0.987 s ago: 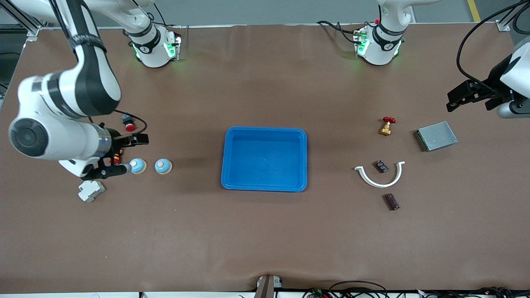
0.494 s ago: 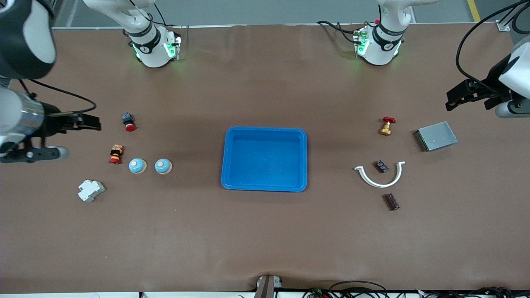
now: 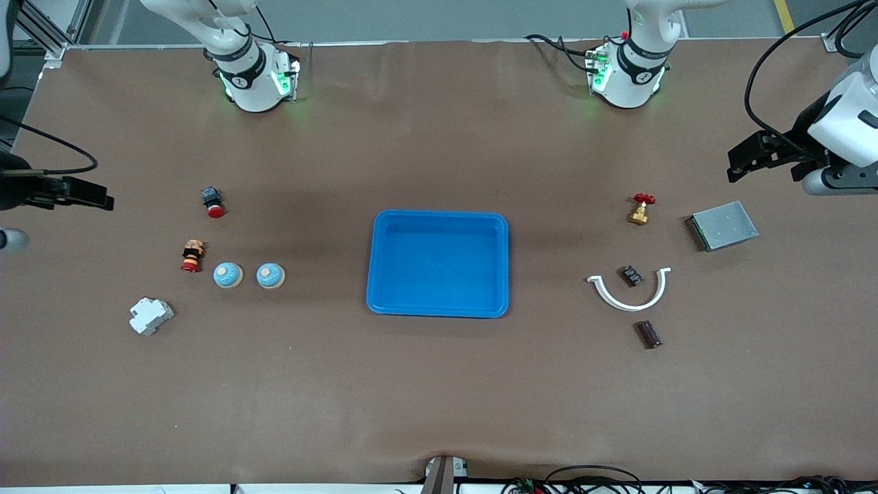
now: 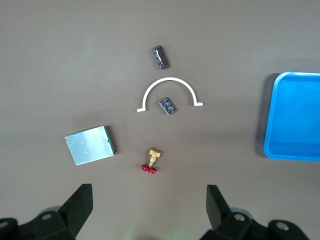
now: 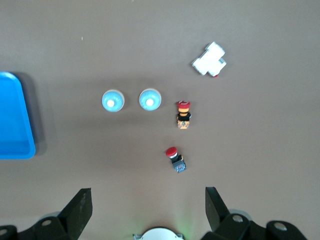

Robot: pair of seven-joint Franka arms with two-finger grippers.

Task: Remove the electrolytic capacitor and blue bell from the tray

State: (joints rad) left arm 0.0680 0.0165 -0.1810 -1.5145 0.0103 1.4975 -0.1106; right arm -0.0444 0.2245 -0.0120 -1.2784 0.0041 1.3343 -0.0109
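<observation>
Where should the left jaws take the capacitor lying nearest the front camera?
Across its round body at mid-length, coming straight down. The capacitor lies flat on the table, a short cylinder, apart from the white arc bracket, so nothing crowds either side. Turn the wrist so the jaws straddle its long axis.

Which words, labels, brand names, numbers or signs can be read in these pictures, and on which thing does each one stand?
None can be read.
Round marks on the two arm bases: too small to read.
Possible print on the capacitor and the small black part: too small to read.
Blue tray, bells, metal box: no text visible.
</observation>
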